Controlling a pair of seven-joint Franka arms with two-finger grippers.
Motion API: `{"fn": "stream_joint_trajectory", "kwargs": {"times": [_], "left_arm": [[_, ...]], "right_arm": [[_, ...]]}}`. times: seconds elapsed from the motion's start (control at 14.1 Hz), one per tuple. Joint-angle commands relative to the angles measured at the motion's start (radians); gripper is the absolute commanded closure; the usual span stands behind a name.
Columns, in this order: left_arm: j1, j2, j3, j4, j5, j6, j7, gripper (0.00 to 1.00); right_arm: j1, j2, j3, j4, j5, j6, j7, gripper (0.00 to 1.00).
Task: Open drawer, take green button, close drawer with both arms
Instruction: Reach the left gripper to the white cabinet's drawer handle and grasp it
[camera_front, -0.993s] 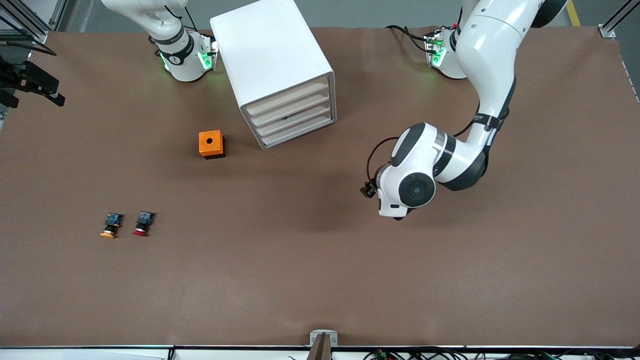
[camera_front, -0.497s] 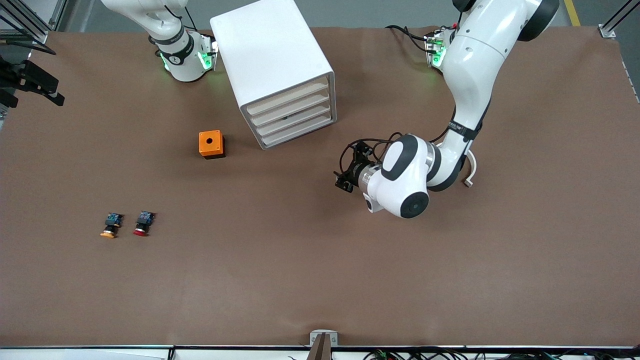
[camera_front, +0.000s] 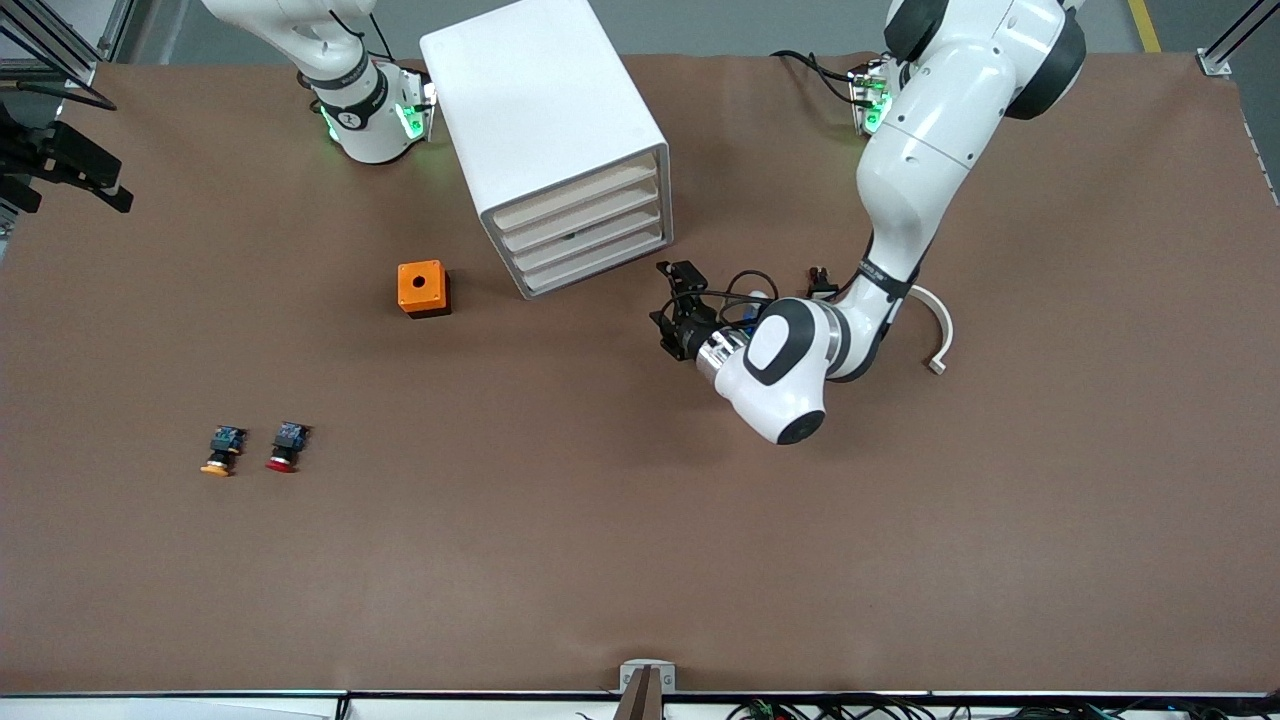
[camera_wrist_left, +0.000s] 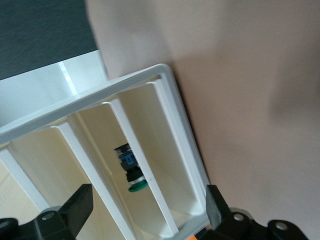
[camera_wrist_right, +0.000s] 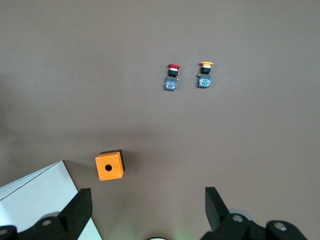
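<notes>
The button (camera_wrist_left: 131, 171) lies inside one of the four stacked drawers (camera_front: 590, 235) of the white cabinet (camera_front: 535, 110), glimpsed through the gap between two drawer fronts in the left wrist view. Its long axis runs roughly parallel to the drawer fronts, the green cap toward the orange box's side and the blue rear part toward the other. All four drawers sit pushed in, their fronts angled toward the left arm's end of the worktop (camera_front: 640, 560) and toward the front camera; the cream drawer edges lie between the button and the opening.

The left hand (camera_front: 672, 303) hovers just in front of the drawers, facing them, its fingers (camera_wrist_left: 80, 207) spread wide and holding nothing. The right hand (camera_wrist_right: 147, 210) waits high over the worktop's edge, fingers likewise spread and empty.

An orange box (camera_front: 423, 288) with a hole stands beside the cabinet, toward the right arm's end. An orange-capped button (camera_front: 221, 451) and a red-capped button (camera_front: 287, 446) lie side by side, well apart from it, nearer the front camera.
</notes>
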Motion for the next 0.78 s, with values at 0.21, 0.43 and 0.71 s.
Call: {"fn": "stream_joint_trajectory", "kwargs": {"times": [0.21, 0.43, 0.71], "left_arm": [[-0.023, 0.07, 0.0, -0.005, -0.113, -0.089, -0.102, 0.03], [-0.029, 0.076, 0.0, -0.014, -0.117, -0.092, -0.101, 0.27], [-0.038, 0.075, -0.016, -0.043, -0.149, -0.112, -0.106, 0.42]], "right_arm": [[0.006, -0.021, -0.002, -0.016, 0.003, 0.001, 0.02, 0.0], [0.006, -0.02, -0.002, -0.016, 0.003, -0.002, 0.02, 0.0], [0.006, -0.02, -0.002, -0.014, 0.003, -0.001, 0.02, 0.0]]}}
